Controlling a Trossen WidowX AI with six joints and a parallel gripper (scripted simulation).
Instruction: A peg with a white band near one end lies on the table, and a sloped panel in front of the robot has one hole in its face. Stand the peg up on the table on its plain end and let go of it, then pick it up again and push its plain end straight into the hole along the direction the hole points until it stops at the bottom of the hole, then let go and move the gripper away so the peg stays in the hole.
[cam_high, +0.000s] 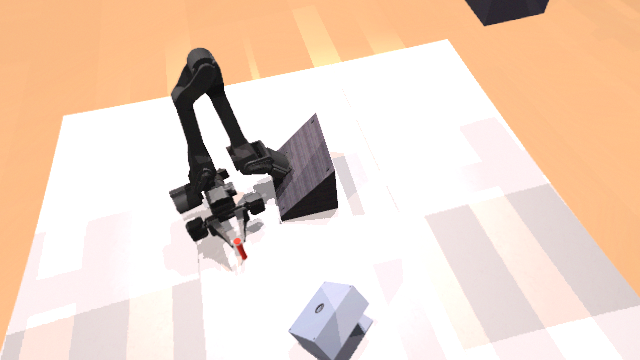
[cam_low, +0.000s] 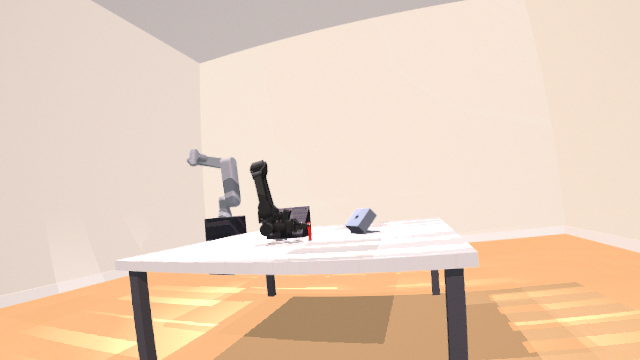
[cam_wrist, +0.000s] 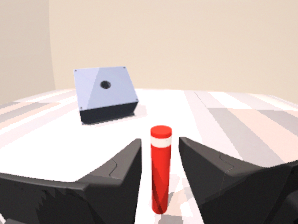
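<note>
A red peg (cam_high: 242, 250) (cam_low: 309, 233) (cam_wrist: 160, 175) stands upright on the table, its white band near the top end and its plain end down. My gripper (cam_high: 239, 242) (cam_low: 308, 227) (cam_wrist: 160, 143) is open, with its two fingers on either side of the peg's upper part and a gap showing on both sides in the wrist view. The blue-grey sloped panel (cam_high: 328, 312) (cam_low: 358, 220) (cam_wrist: 107, 97) stands farther off, ahead and to the left in the wrist view. Its one dark hole (cam_high: 319, 308) (cam_wrist: 105, 84) faces up along the slope. The inside of the hole is too dark to see.
A dark wedge-shaped block (cam_high: 310, 170) (cam_low: 301, 214) stands beside the arm, close to the arm's base. The white table (cam_high: 400, 100) (cam_low: 300, 265) carries this arm, the block, the peg and the panel. A grey arm (cam_low: 230, 180) stands behind, away from the peg.
</note>
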